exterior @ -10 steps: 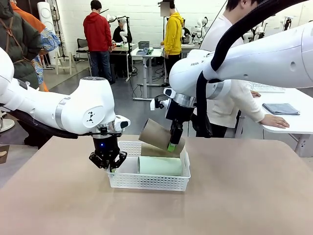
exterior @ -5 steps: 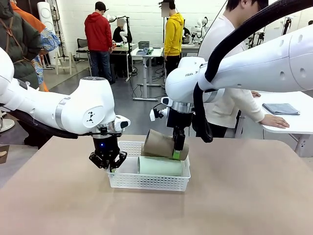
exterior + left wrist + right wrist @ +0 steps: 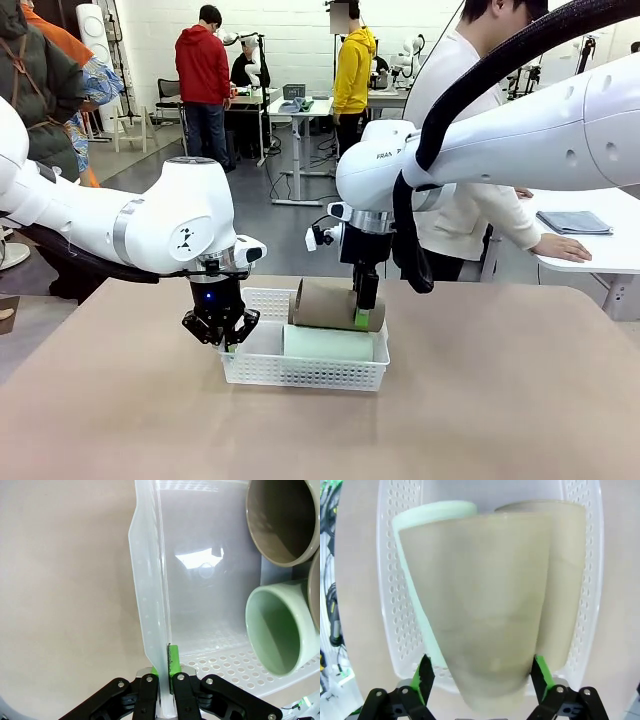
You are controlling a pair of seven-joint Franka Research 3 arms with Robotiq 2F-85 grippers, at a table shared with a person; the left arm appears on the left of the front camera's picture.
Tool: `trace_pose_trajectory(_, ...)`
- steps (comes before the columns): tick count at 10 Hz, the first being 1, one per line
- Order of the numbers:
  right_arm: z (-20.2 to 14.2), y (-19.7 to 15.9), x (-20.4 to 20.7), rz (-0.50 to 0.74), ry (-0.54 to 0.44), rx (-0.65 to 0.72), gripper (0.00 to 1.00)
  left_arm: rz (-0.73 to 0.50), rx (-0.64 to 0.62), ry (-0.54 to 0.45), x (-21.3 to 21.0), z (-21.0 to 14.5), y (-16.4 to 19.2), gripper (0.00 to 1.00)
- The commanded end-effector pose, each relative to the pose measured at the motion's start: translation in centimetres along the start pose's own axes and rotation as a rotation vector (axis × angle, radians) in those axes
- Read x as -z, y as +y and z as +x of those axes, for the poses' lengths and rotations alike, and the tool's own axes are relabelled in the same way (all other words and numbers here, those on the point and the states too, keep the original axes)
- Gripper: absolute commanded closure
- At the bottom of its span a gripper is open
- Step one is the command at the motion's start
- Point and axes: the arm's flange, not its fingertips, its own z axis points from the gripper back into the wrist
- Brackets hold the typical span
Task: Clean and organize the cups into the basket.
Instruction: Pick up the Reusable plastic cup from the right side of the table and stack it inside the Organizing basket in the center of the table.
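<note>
Lowered since before, our tan cup (image 3: 335, 305) lies level atop the mint cup (image 3: 328, 343) in the basket (image 3: 300, 372), between our right fingers (image 3: 361, 315), spread wide; left fingers (image 3: 222, 340) pinch the rim.

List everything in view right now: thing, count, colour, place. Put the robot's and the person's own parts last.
Shallow white plastic lattice basket: one, white, middle of the table.
Tan-brown matte tapered tumblers: two; one lies on top of the other cups between the right fingers, one lies in the basket beside the mint one.
Pale mint green matte tumbler: one, lying on its side in the basket.
Beige table: one, under the basket.
Folded grey cloth: one, on the white side table at right.
Left gripper: black with green pads, fingers shut on the basket's rim.
Right gripper: fingers on either side of the top tan tumbler.
Person's hand: resting on the side table.
</note>
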Motion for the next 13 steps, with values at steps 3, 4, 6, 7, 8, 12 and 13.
trace_pose_trajectory(3,-0.3,1.0,-2.3,-0.026,-0.065,-0.007,0.0,-0.003,0.0,-0.008,-0.3,0.0,-0.1,1.0)
trace_pose_trajectory(4,-0.9,1.7,-3.4,-0.033,-0.104,-0.017,0.0,-0.003,0.0,-0.008,-0.3,0.0,-0.1,1.0)
trace_pose_trajectory(6,-3.0,3.5,-6.2,-0.066,-0.198,-0.023,0.0,-0.003,0.0,-0.008,-0.3,0.0,-0.1,1.0)
trace_pose_trajectory(7,-5.0,5.0,-7.8,-0.072,-0.274,-0.039,0.0,-0.003,0.0,-0.008,-0.3,0.0,-0.1,1.0)
trace_pose_trajectory(8,-7.7,6.7,-9.5,-0.069,-0.376,-0.061,0.0,-0.003,0.0,-0.008,-0.3,0.0,-0.1,1.0)
trace_pose_trajectory(12,-21.6,12.7,-12.0,-0.058,-0.78,-0.086,0.0,-0.003,0.0,-0.008,-0.3,0.0,-0.1,1.0)
trace_pose_trajectory(13,-24.8,13.7,-11.4,-0.062,-0.854,-0.076,0.0,-0.003,0.0,-0.008,-0.3,0.0,-0.1,1.0)
